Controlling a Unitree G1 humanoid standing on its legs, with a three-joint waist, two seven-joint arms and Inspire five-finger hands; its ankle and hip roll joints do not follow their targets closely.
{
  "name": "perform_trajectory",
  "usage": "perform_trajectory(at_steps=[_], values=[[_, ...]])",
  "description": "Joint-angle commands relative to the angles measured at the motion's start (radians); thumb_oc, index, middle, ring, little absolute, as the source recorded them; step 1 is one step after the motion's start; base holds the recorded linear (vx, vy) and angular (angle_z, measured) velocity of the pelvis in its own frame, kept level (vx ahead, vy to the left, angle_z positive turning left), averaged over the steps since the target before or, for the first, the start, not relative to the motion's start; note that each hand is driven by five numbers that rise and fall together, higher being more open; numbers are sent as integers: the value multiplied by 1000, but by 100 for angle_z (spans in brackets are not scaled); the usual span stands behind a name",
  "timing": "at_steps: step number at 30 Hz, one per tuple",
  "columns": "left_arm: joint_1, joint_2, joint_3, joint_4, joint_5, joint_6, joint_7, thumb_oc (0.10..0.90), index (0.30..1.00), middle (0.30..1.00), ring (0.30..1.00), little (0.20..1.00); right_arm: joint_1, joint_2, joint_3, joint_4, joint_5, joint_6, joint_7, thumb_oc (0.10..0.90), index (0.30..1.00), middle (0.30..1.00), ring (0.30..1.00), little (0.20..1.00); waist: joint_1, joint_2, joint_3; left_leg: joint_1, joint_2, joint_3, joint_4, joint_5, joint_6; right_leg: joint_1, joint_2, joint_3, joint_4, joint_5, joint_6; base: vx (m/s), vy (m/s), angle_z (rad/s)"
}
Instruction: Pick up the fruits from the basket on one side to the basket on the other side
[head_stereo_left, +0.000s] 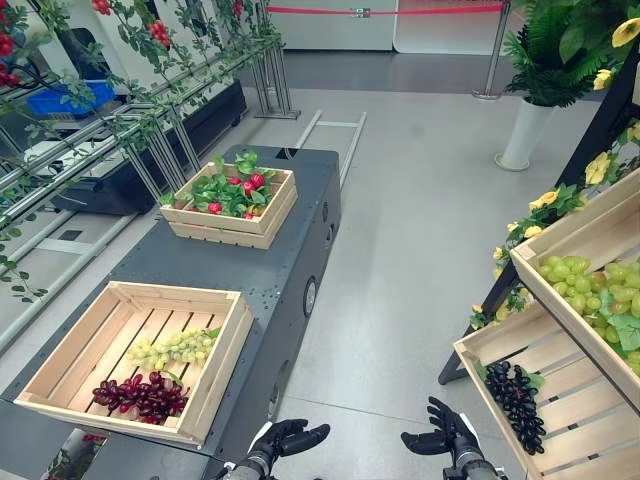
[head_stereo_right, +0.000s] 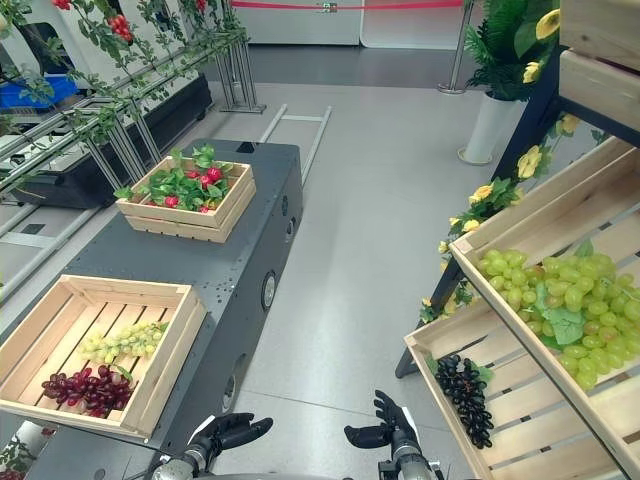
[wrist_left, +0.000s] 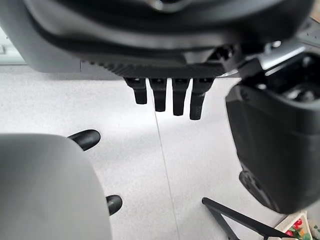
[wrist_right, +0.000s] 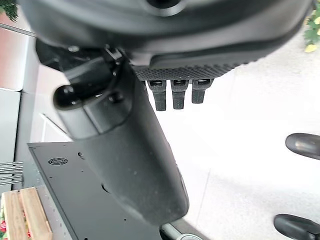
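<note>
Left basket (head_stereo_left: 228, 355), a pale slatted wooden crate, lies flat on the robot's left; inside, a small green grape bunch (head_stereo_left: 175, 347) lies just behind a dark red grape bunch (head_stereo_left: 142, 395) at the near end; on the right, the tilted lower right basket (head_stereo_left: 585, 405) holds a black grape bunch (head_stereo_left: 515, 395) in its left corner; the tilted upper right basket (head_stereo_left: 590, 225) above it carries a heap of green grapes (head_stereo_left: 600, 290) with leaves.
</note>
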Motion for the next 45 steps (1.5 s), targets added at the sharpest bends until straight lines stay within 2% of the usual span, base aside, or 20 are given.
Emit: perform_trajectory(at_steps=[1,4,9,10,15,18,24,28,35,37,38,39,40,42,45], values=[[-80,-44,-34,16,-1,-29,10,800,900,900,900,900,-93,-12,16,-55,-55,-111,-46,800,900,900,900,900,2,-24,69,41,-64,22,9,-129,38,25,-17,4,6,-36,15,0,0,0],[-74,-40,-29,15,-19,-63,2,800,900,900,900,900,-88,-12,22,-53,-48,-93,-28,800,900,900,900,900,3,-29,67,45,-63,22,9,-133,37,29,-17,5,6,-40,16,11,1,0],[-78,-38,-35,12,-4,-34,2,800,900,900,900,900,-90,-8,19,-41,-13,-38,-7,800,900,900,900,900,9,-32,73,46,-63,19,9,-133,37,32,-18,-1,6,-40,15,0,0,0],[-86,-38,-36,15,-2,-17,2,800,900,900,900,900,-96,-6,21,-36,-18,-5,-3,800,900,900,900,900,11,-32,77,44,-63,16,9,-131,37,28,-18,-2,11,-42,13,0,0,0],[-103,-40,-44,20,12,24,-16,800,900,900,900,900,-114,-3,36,-21,-28,58,-33,800,900,900,900,900,15,-25,86,44,-64,12,9,-128,37,27,-20,-9,17,-44,10,-28,-7,0],[-93,-44,-47,30,53,21,-11,800,900,900,900,900,-112,4,31,-5,-30,79,-30,800,900,900,900,900,14,-23,79,57,-64,9,9,-134,36,45,-19,-13,7,-44,10,38,-8,3],[-90,-43,-81,19,139,18,4,800,900,900,900,900,-107,10,32,10,-37,98,-4,800,900,900,900,900,15,-16,66,65,-63,6,9,-137,30,58,-22,-23,6,-53,10,36,-26,11],[-102,-35,-117,3,206,-7,36,800,900,900,900,900,-121,5,50,5,-35,97,2,800,900,900,900,900,20,-6,73,58,-65,-1,9,-130,28,55,-24,-33,6,-52,9,-23,-38,1],[-108,-17,-128,-15,225,-19,77,800,900,900,900,900,-130,6,58,4,-13,121,-10,800,900,900,900,900,37,9,72,50,-70,-10,9,-119,21,61,-31,-65,6,-59,3,14,-42,3],[-107,-16,-119,-18,216,-23,69,800,900,900,900,900,-124,9,56,3,-43,124,-16,800,900,900,900,900,35,12,72,42,-62,14,9,-113,14,61,-32,-80,6,-64,1,5,67,18],[-121,-20,-126,-21,260,-35,48,800,900,900,900,900,-117,9,52,-1,-51,118,-33,800,900,900,900,900,20,14,79,37,-34,105,9,-99,-4,57,-39,-120,19,-72,0,-21,113,24],[-123,-21,-128,-20,263,-37,47,800,900,900,900,900,-116,8,51,-1,-52,118,-35,800,900,900,900,900,18,15,79,35,-31,116,9,-96,-6,55,-40,-126,20,-72,0,-45,225,46],[-140,-25,-152,-29,267,-39,51,800,900,900,900,900,-114,-1,39,-10,-41,119,-64,800,900,900,900,900,5,14,91,39,-8,198,9,-80,-27,44,-58,-163,59,-94,3,-41,183,56],[-152,-31,-154,-28,238,-32,63,800,900,900,900,900,-122,-8,32,-13,-30,131,-83,800,900,900,900,900,11,13,104,25,-11,192,13,-71,-23,25,-75,-181,94,-100,3,-57,250,87],[-146,-36,-106,-2,213,-74,110,800,900,900,900,900,-133,-6,17,6,-5,123,-91,800,900,900,900,900,38,5,114,13,-20,180,9,-74,-7,9,-97,-204,133,-107,13,1,219,81]])
